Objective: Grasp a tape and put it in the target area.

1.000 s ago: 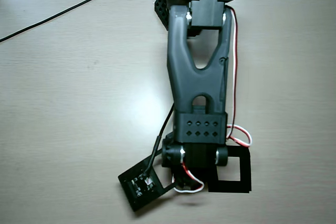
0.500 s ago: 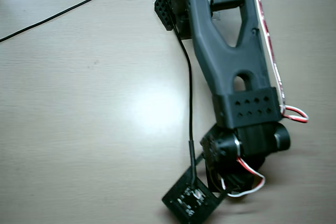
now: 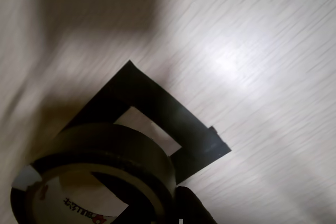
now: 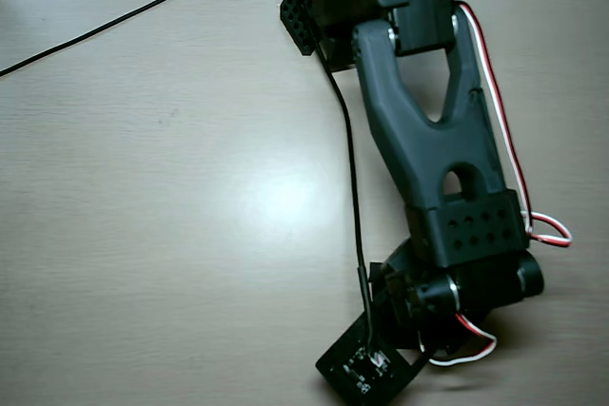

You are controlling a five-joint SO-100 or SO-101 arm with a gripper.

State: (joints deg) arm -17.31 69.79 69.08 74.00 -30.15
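**Inspector:** The bench (image 4: pixel 143 187) is being recorded first: pale wood grain, with a black cable (image 4: pixel 124 16) being trailed across its upper left in the overhead view. The arm (image 4: pixel 428 140) is being extended down over the lower right, and the square beneath it is being hidden from that camera almost entirely.

**Assistant:** And the target area?

**Inspector:** The target area (image 3: pixel 173 116) is being seen clearly only in the wrist view, as a black outline with a bare wood centre. The tape (image 3: pixel 105 156) is being carried above its lower left part, and a corner of the frame is being overlapped by the roll.

**Assistant:** Is the end effector being noted as clamped?

**Inspector:** One dark finger (image 3: pixel 191 208) is being pressed against the outside of the roll. The opposing one is not being shown, so a clamp on the tape is being judged likely, not confirmed.

**Assistant:** Risks?

**Inspector:** The roll is being held off-centre from the square. If it is being released here, it is likely to land across the black strip. It is also being held tilted, so a roll-away on landing is being considered possible.

**Assistant:** Markings?

**Inspector:** Small red and dark print is being observed on the inner rim, too blurred to be read.
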